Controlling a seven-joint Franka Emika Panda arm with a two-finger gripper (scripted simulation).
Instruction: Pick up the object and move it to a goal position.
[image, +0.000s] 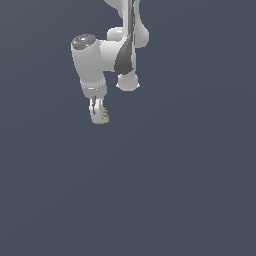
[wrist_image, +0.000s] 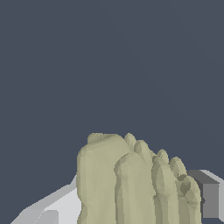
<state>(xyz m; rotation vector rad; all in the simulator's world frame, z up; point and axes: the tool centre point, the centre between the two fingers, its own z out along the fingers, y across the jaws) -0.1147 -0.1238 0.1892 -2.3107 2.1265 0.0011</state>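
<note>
Closest to the wrist camera, the pale yellow-olive ridged lump (wrist_image: 135, 183) sits clamped between the fingers (wrist_image: 208, 192) of the white tool (image: 98, 116), which is spread wide around it; in the exterior view it peeks out at the fingertips. Its ridges run lengthwise away from the wrist, suggesting a long axis along the fingers. Carrying should be slow and level, grip unchanged, over the dark grey-blue table (image: 175, 190).

The arm (image: 102, 55) hangs down from the upper part of the exterior view; the gripper (image: 98, 116) sits at its lower end; the object (wrist_image: 135, 183) lies between the fingers (wrist_image: 205, 194), touching them.
</note>
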